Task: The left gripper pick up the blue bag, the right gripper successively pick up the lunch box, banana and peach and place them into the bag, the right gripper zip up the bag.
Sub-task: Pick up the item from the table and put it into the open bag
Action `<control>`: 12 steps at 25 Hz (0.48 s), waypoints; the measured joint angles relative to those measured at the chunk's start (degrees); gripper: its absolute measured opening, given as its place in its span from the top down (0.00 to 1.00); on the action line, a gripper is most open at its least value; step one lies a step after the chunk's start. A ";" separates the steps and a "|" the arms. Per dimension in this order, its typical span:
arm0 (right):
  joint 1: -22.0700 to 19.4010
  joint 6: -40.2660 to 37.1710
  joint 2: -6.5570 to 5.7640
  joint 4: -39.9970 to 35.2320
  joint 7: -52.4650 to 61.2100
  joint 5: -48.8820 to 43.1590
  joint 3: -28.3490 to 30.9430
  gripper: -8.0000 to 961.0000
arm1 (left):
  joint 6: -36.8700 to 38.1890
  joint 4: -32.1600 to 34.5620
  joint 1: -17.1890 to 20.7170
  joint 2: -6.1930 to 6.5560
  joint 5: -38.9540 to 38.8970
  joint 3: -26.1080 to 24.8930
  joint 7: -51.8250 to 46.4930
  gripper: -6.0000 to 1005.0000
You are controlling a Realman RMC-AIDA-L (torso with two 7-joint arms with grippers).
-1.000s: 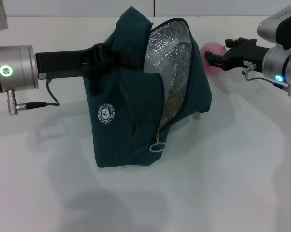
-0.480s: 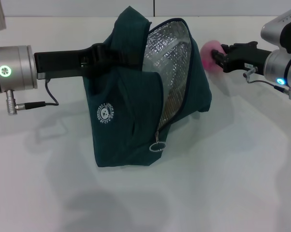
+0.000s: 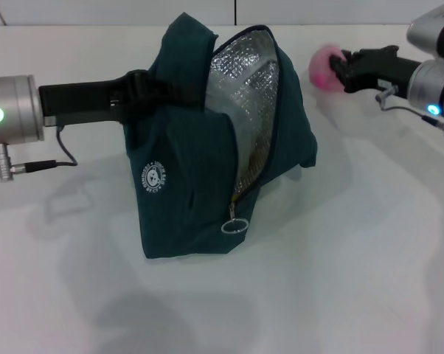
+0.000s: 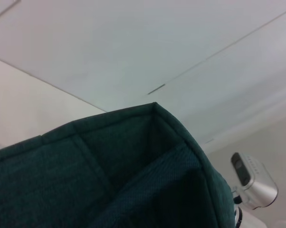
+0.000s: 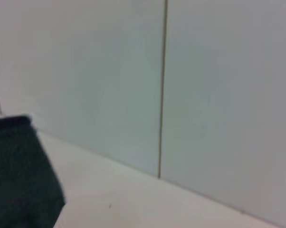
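The blue bag [image 3: 207, 147] is gripped mid-frame by the left gripper [image 3: 137, 92]; upper right, the peach [image 3: 323, 66] is clasped by the right gripper [image 3: 340, 66].

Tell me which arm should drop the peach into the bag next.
The right. Its pincer is shut on the peach, lifted just beside the bag and its open silver-lined mouth. The left pincer is busy holding the bag's top up, so it likely can't let go.

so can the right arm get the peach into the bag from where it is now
Probably yes. The right pincer holds the peach just beside the blue bag, whose silver-lined mouth gapes toward it, held up by the left pincer; nothing lies between.
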 joint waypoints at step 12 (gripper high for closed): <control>-11.23 -7.04 -0.36 -13.26 6.99 0.78 -0.29 0.92 | 0.30 0.07 0.47 0.24 -1.02 0.01 0.10 0.97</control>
